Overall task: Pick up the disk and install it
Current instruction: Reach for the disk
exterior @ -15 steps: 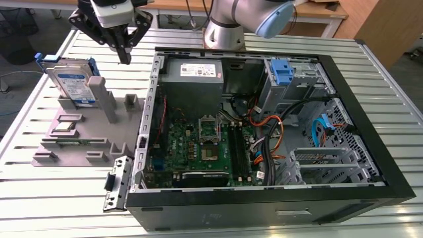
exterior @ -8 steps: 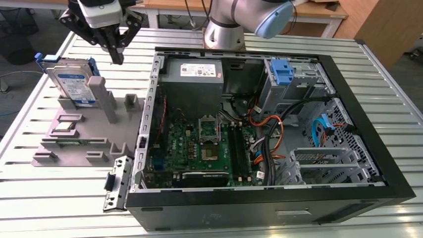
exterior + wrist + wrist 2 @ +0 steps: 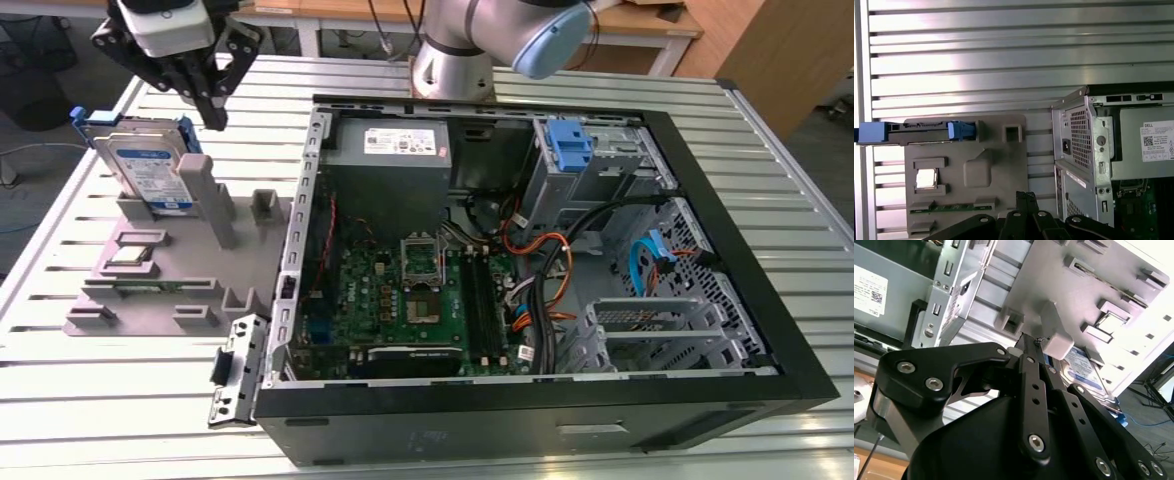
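In the exterior view, I see the black gripper (image 3: 211, 118) with its fingers pressed together on nothing, just above the grey plastic parts fixture (image 3: 200, 275). The flat silver disk with a blue-and-white label (image 3: 150, 170) stands on edge in the fixture's slot.

In the second wrist view, the gripper (image 3: 1035, 342) has its tips together over the fixture (image 3: 1054, 275), and the disk (image 3: 1086, 367) is just past them.

In the first wrist view, the disk (image 3: 919, 132) sits edge-on in the fixture (image 3: 989, 145).

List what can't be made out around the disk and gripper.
Exterior view: the disk lower edge, sunk in the grey fixture; a grey post covers one side.
First wrist view: the label, disk edge-on.
Second wrist view: most of the disk, behind the gripper links.
Exterior view: the gripper's upper body, cut by the top edge.
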You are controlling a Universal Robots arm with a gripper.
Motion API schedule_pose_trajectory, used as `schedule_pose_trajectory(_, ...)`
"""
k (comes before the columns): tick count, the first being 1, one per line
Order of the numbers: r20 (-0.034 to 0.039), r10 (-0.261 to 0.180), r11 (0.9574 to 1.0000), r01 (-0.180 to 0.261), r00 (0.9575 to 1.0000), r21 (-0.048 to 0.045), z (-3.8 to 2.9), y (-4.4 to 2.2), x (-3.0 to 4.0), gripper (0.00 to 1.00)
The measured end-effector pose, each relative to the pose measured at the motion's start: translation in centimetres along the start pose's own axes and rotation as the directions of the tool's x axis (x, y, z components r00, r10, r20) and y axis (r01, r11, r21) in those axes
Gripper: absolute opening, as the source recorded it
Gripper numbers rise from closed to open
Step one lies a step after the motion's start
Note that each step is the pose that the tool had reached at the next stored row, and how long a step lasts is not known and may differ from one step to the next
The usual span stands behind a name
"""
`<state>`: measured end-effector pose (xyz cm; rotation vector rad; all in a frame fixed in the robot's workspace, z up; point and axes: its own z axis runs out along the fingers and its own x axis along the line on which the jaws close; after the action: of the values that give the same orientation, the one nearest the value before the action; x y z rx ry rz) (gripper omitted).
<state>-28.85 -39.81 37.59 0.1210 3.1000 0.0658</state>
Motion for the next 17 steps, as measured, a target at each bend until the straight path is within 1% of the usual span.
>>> schedule_pose_trajectory(4,0.0008,0.0,1.0,0.0,1.0,0.0,-0.01,-0.08,1.06,0.1)
schedule_pose_trajectory(10,0.0017,0.0,1.0,0.0,1.0,-0.0001,-0.02,-0.19,2.47,0.1)
schedule_pose_trajectory(13,0.0019,0.0,1.0,0.0,1.0,-0.0002,-0.02,-0.24,3.06,0.1)
schedule_pose_trajectory(17,0.0019,0.0,1.0,0.0,1.0,-0.0001,-0.01,-0.29,3.64,0.1)
